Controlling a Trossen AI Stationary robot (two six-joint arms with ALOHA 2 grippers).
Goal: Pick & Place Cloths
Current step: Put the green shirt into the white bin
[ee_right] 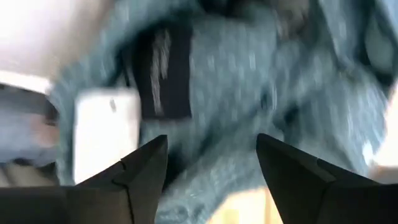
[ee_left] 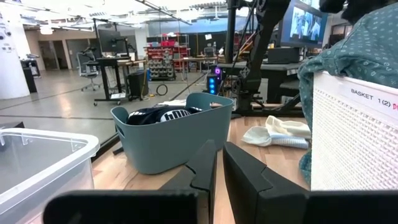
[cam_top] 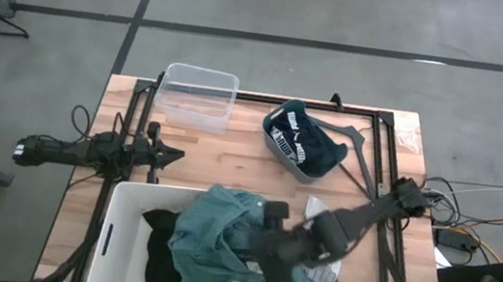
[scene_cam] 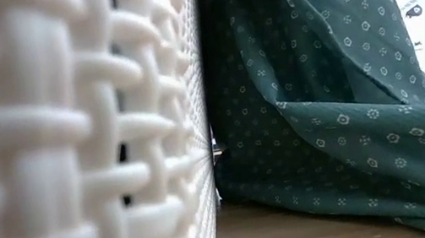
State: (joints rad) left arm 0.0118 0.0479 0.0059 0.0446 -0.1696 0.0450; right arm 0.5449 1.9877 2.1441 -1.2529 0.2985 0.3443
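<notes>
cloth fills most of what matters here: a teal-green shirt (cam_top: 216, 229) with small pale dots lies draped over the right rim of the big white tub (cam_top: 126, 204) at the near edge of the wooden table (cam_top: 230, 158), part of it inside the tub and part spilling out onto the wood. in the low view the same shirt (scene_cam: 338, 99) hangs down the tub's woven wall (scene_cam: 71, 141) to the tabletop. a black cloth (cam_top: 160, 246) sits inside the tub, beside and partly under the shirt. a small white and grey cloth (cam_top: 324, 272) lies on the table just right of the shirt, near the right arm.

the right gripper (cam_top: 272, 246) is over the shirt at the tub's right edge. its wrist view shows its two dark fingers (ee_right: 140, 171) spread wide apart with nothing between them, the shirt (ee_right: 249, 81) blurred beyond them.

the left gripper (cam_top: 172, 155) waits at the left side of the table, level with the wood, aimed across it. its fingers (ee_left: 202, 171) stand almost together with only a thin gap, and they hold nothing.

at the far side of the table a teal basket (cam_top: 302, 143) holds a dark cloth with white stripes (cam_top: 296, 137). left of it stands a clear plastic box (cam_top: 199, 95).
</notes>
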